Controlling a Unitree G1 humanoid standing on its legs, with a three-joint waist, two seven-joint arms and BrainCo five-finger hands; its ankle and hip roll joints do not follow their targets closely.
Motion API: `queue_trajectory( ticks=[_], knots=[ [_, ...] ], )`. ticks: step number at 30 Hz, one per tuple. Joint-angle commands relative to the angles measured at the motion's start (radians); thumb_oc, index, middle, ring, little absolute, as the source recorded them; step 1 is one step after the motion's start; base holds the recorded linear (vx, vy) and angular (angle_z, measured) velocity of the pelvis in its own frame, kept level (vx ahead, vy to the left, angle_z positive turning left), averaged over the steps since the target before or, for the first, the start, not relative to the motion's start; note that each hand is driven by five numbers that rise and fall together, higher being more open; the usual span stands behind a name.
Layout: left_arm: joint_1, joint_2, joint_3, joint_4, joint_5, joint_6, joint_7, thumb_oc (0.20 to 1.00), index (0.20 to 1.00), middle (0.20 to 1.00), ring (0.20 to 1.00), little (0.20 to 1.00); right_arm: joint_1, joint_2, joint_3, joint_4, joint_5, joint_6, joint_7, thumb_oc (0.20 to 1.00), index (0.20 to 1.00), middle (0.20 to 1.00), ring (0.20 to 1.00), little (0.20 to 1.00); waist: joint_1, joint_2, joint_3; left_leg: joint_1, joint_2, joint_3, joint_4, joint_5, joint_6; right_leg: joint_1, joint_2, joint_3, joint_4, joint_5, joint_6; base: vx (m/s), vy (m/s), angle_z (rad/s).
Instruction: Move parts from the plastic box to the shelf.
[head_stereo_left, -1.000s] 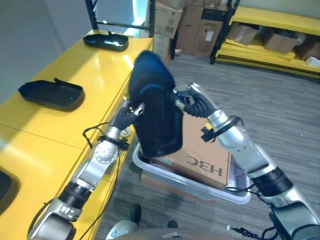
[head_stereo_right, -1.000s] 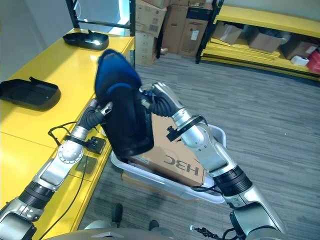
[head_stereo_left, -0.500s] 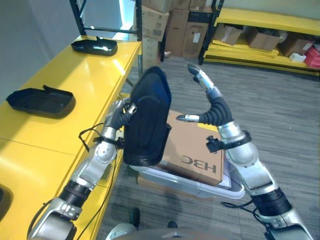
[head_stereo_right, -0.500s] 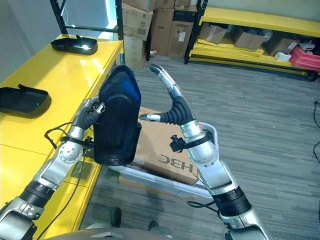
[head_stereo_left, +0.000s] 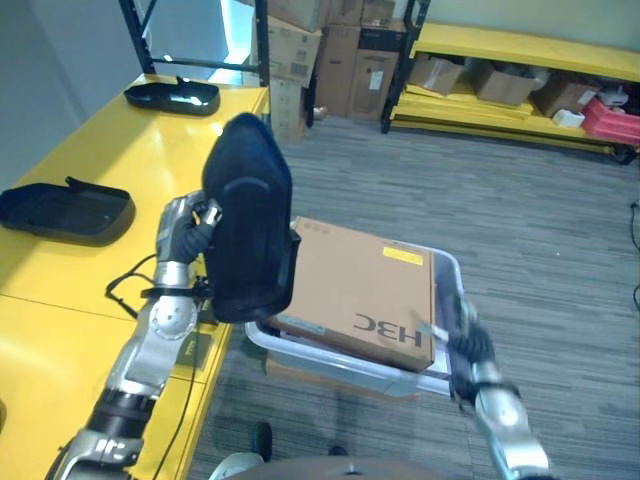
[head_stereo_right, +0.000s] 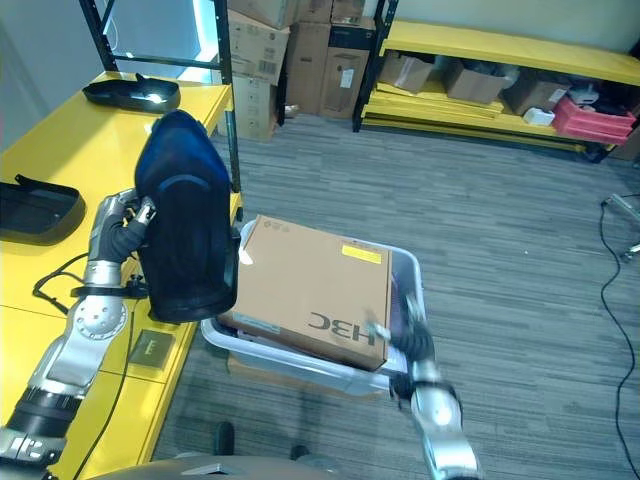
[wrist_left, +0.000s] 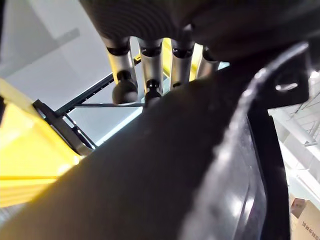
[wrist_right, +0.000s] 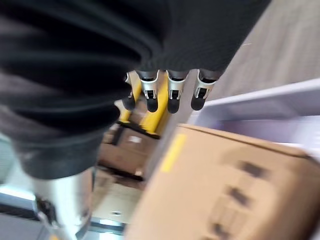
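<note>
Grey wood-grain floor (head_stereo_right: 520, 210) with a low yellow rack (head_stereo_right: 480, 45) along the far wall, holding cardboard boxes (head_stereo_right: 470, 80) and a red bin (head_stereo_right: 590, 115). Left of the rack, stacked cartons (head_stereo_right: 300, 50); beyond them, possibly a bright window (head_stereo_right: 150, 35).

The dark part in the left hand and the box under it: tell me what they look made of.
Dark part: apparently moulded plastic, smooth, slightly glossy, with a raised rim. Box: brown corrugated cardboard, matte, with printing on its top and a yellow label. Left hand curls round the part's edge.
</note>
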Motion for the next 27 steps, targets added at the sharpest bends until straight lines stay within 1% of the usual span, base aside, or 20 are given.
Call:
queue_trajectory(
  ticks=[1,4,7,8,9,10,11,12,13,14,15,16,17,19,20,22,24,25,26,27],
  knots=[
    [-0.047,0.028,0.048,-0.078,-0.039,-0.1,-0.002,0.2,0.2,0.2,0.2,0.2,-0.076,0.018,0.027,0.076,0.018,-0.042,0.008,1.0,1.0,1.0,1.0,1.0,0.018,0.0,-0.059,0.018,0.071,-0.024,0.024,-0.129,-0.026,-0.059,-0.048,-0.033,0.072,-0.066,0.037,-0.02,-0.081,-0.04],
    [-0.01,0.026,0.075,-0.142,-0.073,-0.119,-0.017,0.2,0.2,0.2,0.2,0.2,-0.091,0.059,0.062,0.268,0.038,-0.018,0.029,1.0,1.0,1.0,1.0,1.0,0.035,0.005,-0.046,0.009,0.078,-0.039,0.03,-0.12,-0.038,-0.058,-0.036,-0.047,0.083,-0.078,0.027,-0.03,-0.09,0.01],
    [0.011,0.028,0.099,-0.189,-0.108,-0.132,-0.031,0.2,0.2,0.2,0.2,0.2,-0.118,0.079,0.112,0.387,0.073,-0.007,0.09,1.0,1.0,1.0,1.0,1.0,0.053,0.007,-0.031,-0.011,0.089,-0.069,0.038,-0.103,-0.053,-0.06,-0.018,-0.068,0.091,-0.089,0.01,-0.04,-0.11,0.21],
    [0.011,0.028,0.1,-0.19,-0.108,-0.131,-0.032,0.2,0.2,0.2,0.2,0.2,-0.118,0.079,0.112,0.388,0.073,-0.007,0.09,1.0,1.0,1.0,1.0,1.0,0.051,0.007,-0.031,-0.011,0.089,-0.07,0.038,-0.103,-0.053,-0.06,-0.018,-0.069,0.092,-0.089,0.01,-0.09,-0.236,0.44],
    [0.033,0.033,0.114,-0.245,-0.157,-0.153,-0.041,0.2,0.2,0.2,0.2,0.2,-0.163,0.099,0.197,0.531,0.049,0.017,0.145,1.0,1.0,1.0,1.0,1.0,0.1,0.008,-0.001,-0.043,0.093,-0.115,0.063,-0.084,-0.074,-0.058,0.005,-0.098,0.096,-0.103,-0.011,-0.18,-0.322,0.77],
    [0.045,0.036,0.126,-0.282,-0.185,-0.166,-0.036,0.2,0.2,0.2,0.2,0.2,-0.203,0.119,0.244,0.601,0.022,0.02,0.149,1.0,1.0,1.0,1.0,1.0,0.129,0.014,0.038,-0.085,0.092,-0.169,0.076,-0.048,-0.1,-0.064,0.024,-0.141,0.102,-0.109,-0.029,-0.22,-0.386,0.92],
    [0.046,0.034,0.125,-0.294,-0.2,-0.171,-0.033,0.2,0.2,0.2,0.2,0.2,-0.222,0.126,0.258,0.638,0.008,0.027,0.141,1.0,1.0,1.0,1.0,1.0,0.147,0.019,0.054,-0.103,0.093,-0.191,0.074,-0.027,-0.114,-0.07,0.033,-0.163,0.104,-0.115,-0.037,-0.16,-0.197,0.97],
    [0.045,0.034,0.126,-0.295,-0.201,-0.17,-0.034,0.2,0.2,0.2,0.2,0.2,-0.226,0.127,0.258,0.641,0.008,0.025,0.14,1.0,1.0,1.0,1.0,1.0,0.14,0.02,0.052,-0.111,0.091,-0.199,0.073,-0.02,-0.114,-0.075,0.033,-0.17,0.103,-0.11,-0.036,-0.18,-0.152,1.07],
    [0.036,0.028,0.123,-0.32,-0.215,-0.181,-0.018,0.2,0.2,0.2,0.2,0.2,-0.27,0.142,0.279,0.708,-0.02,0.035,0.125,1.0,1.0,1.0,1.0,1.0,0.179,0.037,0.081,-0.158,0.079,-0.248,0.055,0.029,-0.137,-0.09,0.037,-0.23,0.099,-0.113,-0.044,-0.2,-0.115,1.27],
    [0.032,0.021,0.117,-0.329,-0.231,-0.186,-0.026,0.2,0.2,0.2,0.2,0.2,-0.294,0.147,0.285,0.746,-0.031,0.041,0.12,1.0,1.0,1.0,1.0,1.0,0.186,0.046,0.088,-0.181,0.068,-0.261,0.05,0.047,-0.138,-0.099,0.035,-0.261,0.095,-0.109,-0.046,-0.25,-0.129,1.13],
    [0.029,0.016,0.109,-0.339,-0.243,-0.187,-0.032,0.2,0.2,0.2,0.2,0.2,-0.319,0.148,0.296,0.771,-0.057,0.046,0.113,1.0,1.0,1.0,1.0,1.0,0.191,0.051,0.094,-0.199,0.056,-0.249,0.051,0.052,-0.131,-0.109,0.028,-0.29,0.096,-0.104,-0.044,-0.2,-0.049,0.91],
    [0.028,0.016,0.107,-0.344,-0.238,-0.19,-0.032,0.2,0.2,0.2,0.2,0.2,-0.345,0.146,0.305,0.807,-0.092,0.054,0.103,1.0,1.0,1.0,1.0,1.0,0.2,0.054,0.093,-0.204,0.05,-0.229,0.058,0.042,-0.12,-0.124,0.022,-0.315,0.1,-0.102,-0.043,-0.15,-0.012,1.28],
    [0.027,0.016,0.107,-0.344,-0.238,-0.19,-0.033,0.2,0.2,0.2,0.2,0.2,-0.347,0.147,0.304,0.81,-0.093,0.053,0.102,1.0,1.0,1.0,1.0,1.0,0.198,0.055,0.092,-0.21,0.049,-0.232,0.061,0.046,-0.119,-0.128,0.021,-0.317,0.1,-0.098,-0.041,-0.11,-0.019,1.6],
    [0.037,0.018,0.103,-0.361,-0.255,-0.2,-0.041,0.2,0.2,0.2,0.2,0.2,-0.376,0.146,0.29,0.866,-0.11,0.074,0.08,1.0,1.0,1.0,1.0,1.0,0.214,0.056,0.083,-0.198,0.043,-0.216,0.101,0.009,-0.107,-0.14,0.005,-0.353,0.099,-0.094,-0.037,-0.11,-0.042,1.1],
    [0.037,0.021,0.097,-0.369,-0.281,-0.208,-0.044,0.2,0.2,0.2,0.2,0.2,-0.38,0.143,0.257,0.902,-0.1,0.087,0.061,1.0,1.0,1.0,1.0,1.0,0.217,0.049,0.075,-0.179,0.04,-0.186,0.152,-0.054,-0.093,-0.134,-0.013,-0.38,0.087,-0.089,-0.039,-0.13,-0.041,0.6],
    [0.036,0.02,0.101,-0.384,-0.302,-0.214,-0.047,0.2,0.2,0.2,0.2,0.2,-0.376,0.14,0.225,0.926,-0.084,0.099,0.048,1.0,1.0,1.0,1.0,1.0,0.207,0.038,0.07,-0.163,0.034,-0.139,0.228,-0.133,-0.076,-0.124,-0.037,-0.416,0.074,-0.083,-0.042,-0.08,-0.004,0.95],
    [0.033,0.023,0.103,-0.403,-0.318,-0.215,-0.058,0.2,0.2,0.2,0.2,0.2,-0.373,0.138,0.206,0.937,-0.079,0.106,0.041,1.0,1.0,1.0,1.0,1.0,0.196,0.033,0.065,-0.137,0.034,-0.08,0.28,-0.198,-0.068,-0.105,-0.051,-0.448,0.059,-0.081,-0.043,-0.05,0.033,0.74],
    [0.028,0.026,0.109,-0.408,-0.315,-0.217,-0.058,0.2,0.2,0.2,0.2,0.2,-0.369,0.137,0.204,0.941,-0.082,0.109,0.042,1.0,1.0,1.0,1.0,1.0,0.19,0.031,0.06,-0.117,0.034,-0.047,0.291,-0.223,-0.066,-0.1,-0.058,-0.465,0.057,-0.079,-0.043,-0.04,0.037,0.73],
    [0.028,0.026,0.109,-0.408,-0.315,-0.217,-0.058,0.2,0.2,0.2,0.2,0.2,-0.368,0.137,0.205,0.941,-0.082,0.109,0.042,1.0,1.0,1.0,1.0,1.0,0.189,0.032,0.061,-0.116,0.034,-0.047,0.293,-0.226,-0.066,-0.097,-0.057,-0.465,0.056,-0.08,-0.043,-0.04,0.073,0.62],
    [0.02,0.032,0.114,-0.417,-0.319,-0.221,-0.062,0.2,0.2,0.2,0.2,0.2,-0.359,0.136,0.197,0.95,-0.087,0.117,0.043,1.0,1.0,1.0,1.0,1.0,0.177,0.034,0.045,-0.073,0.033,0.007,0.29,-0.263,-0.061,-0.089,-0.066,-0.495,0.054,-0.076,-0.043,0.05,0.058,0.67]
  ],
)
